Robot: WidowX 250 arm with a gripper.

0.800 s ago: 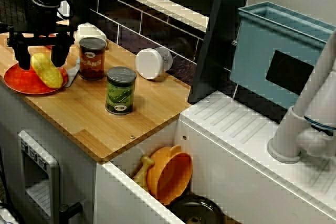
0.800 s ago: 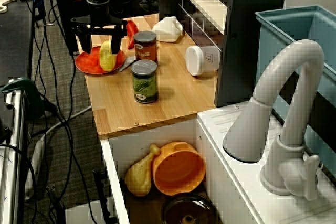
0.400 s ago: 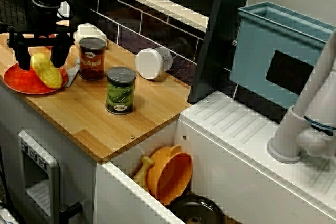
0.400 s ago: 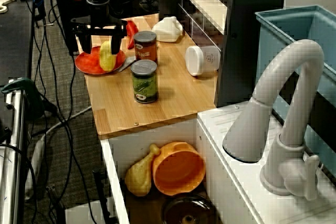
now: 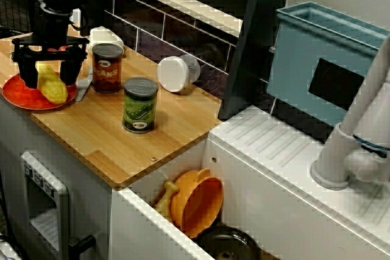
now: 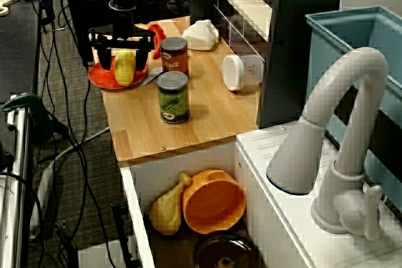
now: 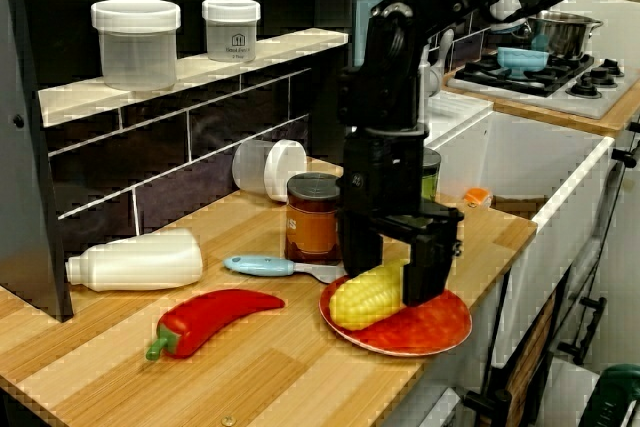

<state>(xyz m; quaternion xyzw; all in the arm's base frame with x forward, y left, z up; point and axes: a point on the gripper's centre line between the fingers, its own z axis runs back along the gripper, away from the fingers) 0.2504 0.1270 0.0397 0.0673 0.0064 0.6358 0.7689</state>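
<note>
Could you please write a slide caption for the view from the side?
Open gripper straddling a corn cob on a red plate, beside a red pepper on the counter.

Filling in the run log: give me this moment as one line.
tool: open, fingers either side of corn | corn: lying on red plate | nearby: brown can, blue-handled utensil

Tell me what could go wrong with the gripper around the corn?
The corn is rounded and lies between the open jaws of the gripper, so it may roll or slip when they close. The plate sits near the edge of the counter; a push might tip it. The brown can stands close and could be knocked.
</note>
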